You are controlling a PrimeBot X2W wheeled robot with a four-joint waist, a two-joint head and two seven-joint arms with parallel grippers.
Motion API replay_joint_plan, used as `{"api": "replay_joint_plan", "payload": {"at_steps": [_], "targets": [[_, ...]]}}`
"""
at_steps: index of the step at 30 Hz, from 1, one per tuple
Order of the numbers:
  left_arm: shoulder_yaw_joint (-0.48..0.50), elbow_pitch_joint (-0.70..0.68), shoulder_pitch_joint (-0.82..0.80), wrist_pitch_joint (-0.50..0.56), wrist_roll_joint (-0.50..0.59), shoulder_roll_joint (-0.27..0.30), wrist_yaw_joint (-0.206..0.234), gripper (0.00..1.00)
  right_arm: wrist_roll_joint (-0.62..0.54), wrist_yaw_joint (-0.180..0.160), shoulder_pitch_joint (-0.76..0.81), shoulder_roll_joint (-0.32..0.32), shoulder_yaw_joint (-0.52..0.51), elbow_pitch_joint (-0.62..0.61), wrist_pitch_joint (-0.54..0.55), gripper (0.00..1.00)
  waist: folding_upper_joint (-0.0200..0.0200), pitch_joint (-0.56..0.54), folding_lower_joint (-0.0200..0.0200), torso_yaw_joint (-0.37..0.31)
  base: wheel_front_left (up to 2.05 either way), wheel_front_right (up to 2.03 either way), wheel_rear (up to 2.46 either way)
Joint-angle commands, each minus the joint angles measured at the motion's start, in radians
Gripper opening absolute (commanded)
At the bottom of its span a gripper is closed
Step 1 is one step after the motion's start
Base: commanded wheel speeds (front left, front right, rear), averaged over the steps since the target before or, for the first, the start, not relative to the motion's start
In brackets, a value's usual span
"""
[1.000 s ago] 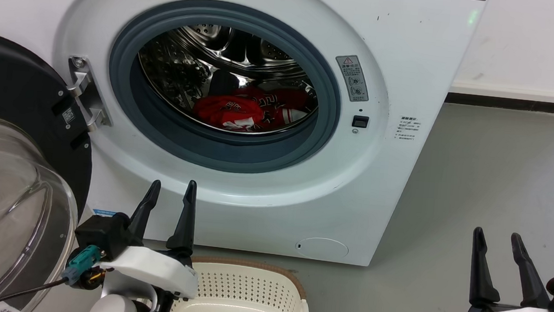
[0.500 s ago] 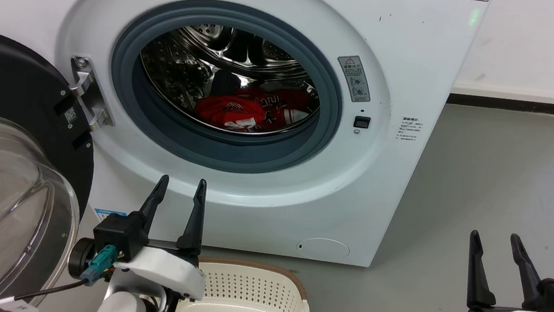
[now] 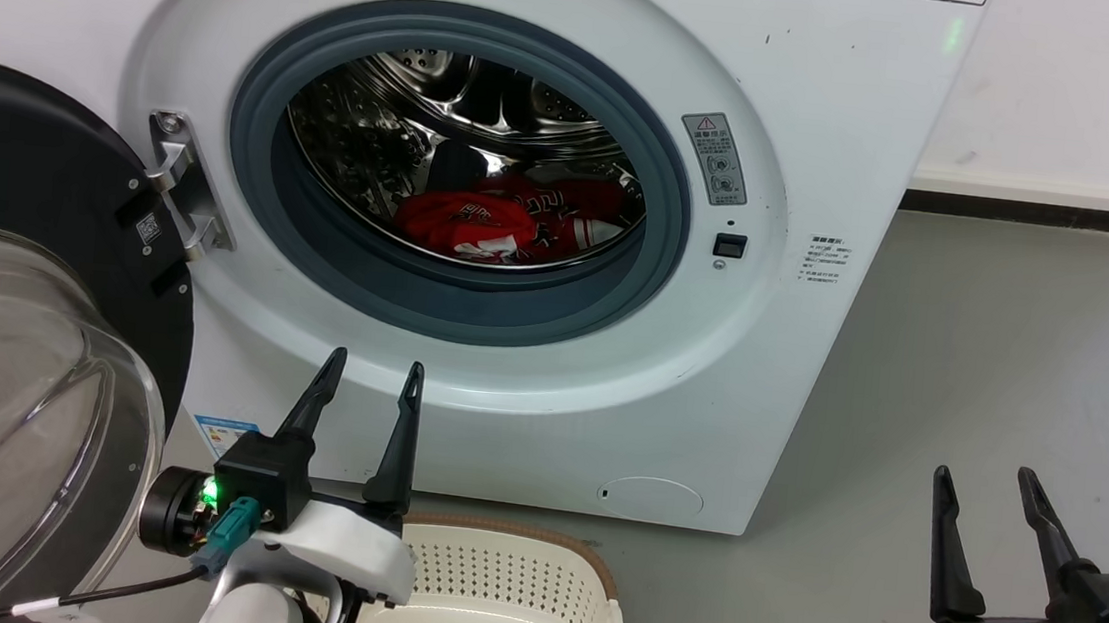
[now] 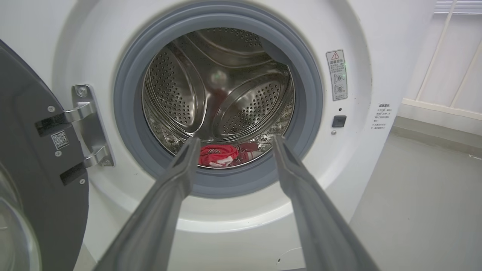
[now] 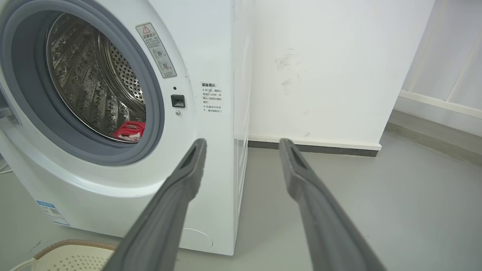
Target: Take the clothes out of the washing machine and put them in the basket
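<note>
The white washing machine (image 3: 832, 125) stands before me with its porthole uncovered and its door (image 3: 12, 204) swung out to the left. Red clothes (image 3: 482, 220) with white trim lie crumpled on the bottom of the steel drum; they also show in the left wrist view (image 4: 218, 155) and the right wrist view (image 5: 130, 131). The cream basket (image 3: 509, 599) sits on the floor below the porthole. My left gripper (image 3: 374, 371) is open and empty, raised in front of the washer's lower rim, above the basket's left side. My right gripper (image 3: 982, 476) is open and empty over the floor to the washer's right.
The glass bowl of the door (image 3: 14, 405) bulges out close to my left arm. Grey floor (image 3: 994, 340) stretches to the right of the washer, ending at a white wall with a dark skirting (image 3: 1055, 213). The basket's rim (image 5: 71, 244) shows in the right wrist view.
My left gripper has moved up and a little to the right, closer to the porthole. The right gripper has stayed at about the same height. The camera has shifted a little.
</note>
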Motion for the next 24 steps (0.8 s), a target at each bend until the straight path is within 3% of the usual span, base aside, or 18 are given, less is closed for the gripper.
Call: {"api": "replay_joint_plan", "payload": {"at_steps": [1,9,24], "targets": [[-0.003,0.002,-0.013,-0.009,0.023,0.002,0.004,1.00,-0.021,0.000,0.011,-0.003,-0.001,0.002,-0.012,1.00,0.0000,0.000,0.0000,0.001,0.00,0.00,0.00],[-0.007,0.013,-0.013,-0.023,0.067,0.002,0.013,1.00,-0.067,0.000,0.015,-0.003,0.000,0.006,-0.023,1.00,0.0000,0.001,0.0000,0.004,0.00,0.00,0.00],[-0.001,0.025,-0.012,-0.022,0.045,0.002,0.014,1.00,-0.049,0.000,0.007,-0.002,0.000,0.021,-0.028,1.00,0.0000,0.004,0.0000,0.007,0.00,0.00,0.00]]}}
